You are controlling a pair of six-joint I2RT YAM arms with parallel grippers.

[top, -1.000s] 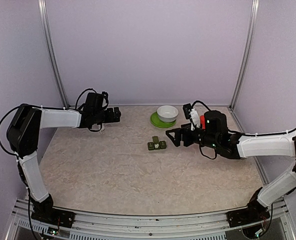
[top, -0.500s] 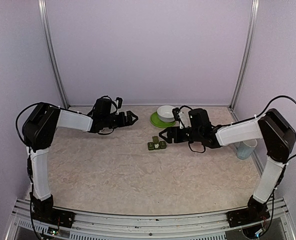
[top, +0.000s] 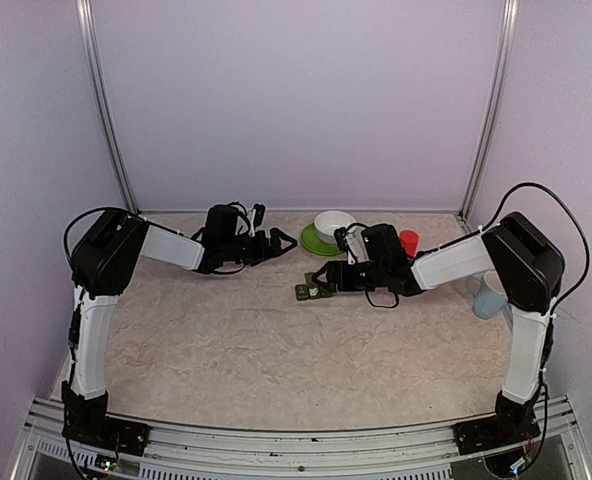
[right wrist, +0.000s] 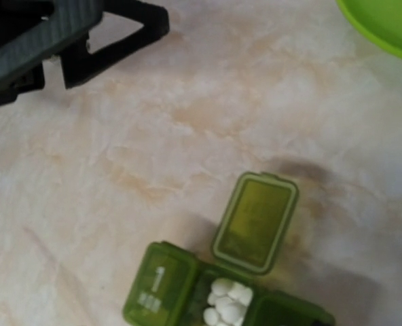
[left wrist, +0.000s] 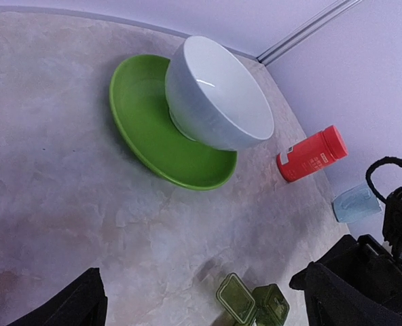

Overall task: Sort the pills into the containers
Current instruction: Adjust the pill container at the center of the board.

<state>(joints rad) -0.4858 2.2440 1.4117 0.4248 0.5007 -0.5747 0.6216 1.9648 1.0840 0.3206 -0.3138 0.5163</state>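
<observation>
Moved since earlier: both arms have swung in toward the middle of the table [top: 226, 340]. The right gripper [top: 322, 283], which stood off to the right of the containers [top: 304, 293], now reaches them. The left gripper [top: 288, 240] has come from the far left to just beside the green plate [top: 316, 243].
Left gripper: jaws spread wide with nothing between them; it hangs over bare table, pointing at the plate.
Right gripper: low over the right end of the containers. Its own fingers do not show in its wrist view, but it is part open; whether it is touching the strip cannot be told.
Containers: a dark green strip of three joined compartments, right at the right gripper's tip, and ahead and to the right of the left gripper, apart from it.
Open lid [right wrist: 255, 221]: the middle compartment's lid, flipped back flat toward the far side of the table.
Pills [right wrist: 227, 302]: a small white cluster inside the middle compartment.
Numbered lid [right wrist: 158, 286]: shut, marked 1, just left of the pills in the right wrist view.
White bowl [left wrist: 218, 95]: on the green plate, straight ahead of the left gripper.
Red bottle [left wrist: 312, 153]: beyond the bowl, behind the right gripper's wrist.
Pale blue cup [top: 489, 296]: well to the right of the right gripper, by that arm's elbow.
</observation>
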